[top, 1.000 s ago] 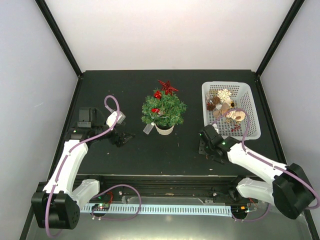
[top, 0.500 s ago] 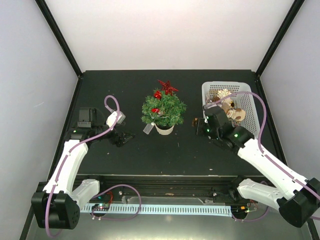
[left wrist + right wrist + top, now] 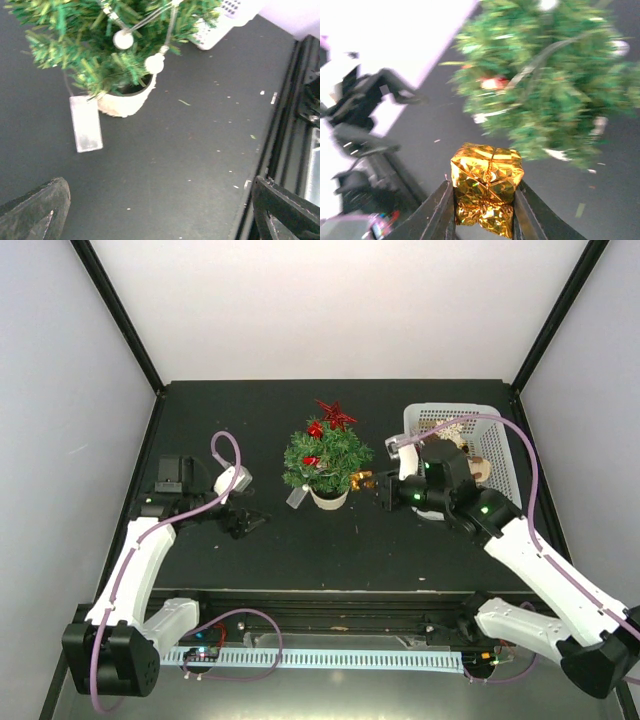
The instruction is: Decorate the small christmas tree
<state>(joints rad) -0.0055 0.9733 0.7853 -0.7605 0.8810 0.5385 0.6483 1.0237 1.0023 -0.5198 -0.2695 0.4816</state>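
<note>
Black tabletop [image 3: 300, 560], white walls, and dead centre sits the small christmas tree [image 3: 327, 460] in its white pot. Right gripper [image 3: 370, 483] is just right of the tree, jaws pinched on a gold foil parcel [image 3: 486, 187]. The risk now, I'd say: shove too hard and that light tree tips or skids, nothing is steadying it. Let go too shallow and the parcel slides off the needles. Bead strings [image 3: 154, 63] and a red bauble [image 3: 311, 460] crowd the branches. Left gripper [image 3: 253, 522] hangs left of the tree, well apart, fingers spread wide, empty. White basket [image 3: 510, 475] of ornaments lies further right, beyond the arm.
</note>
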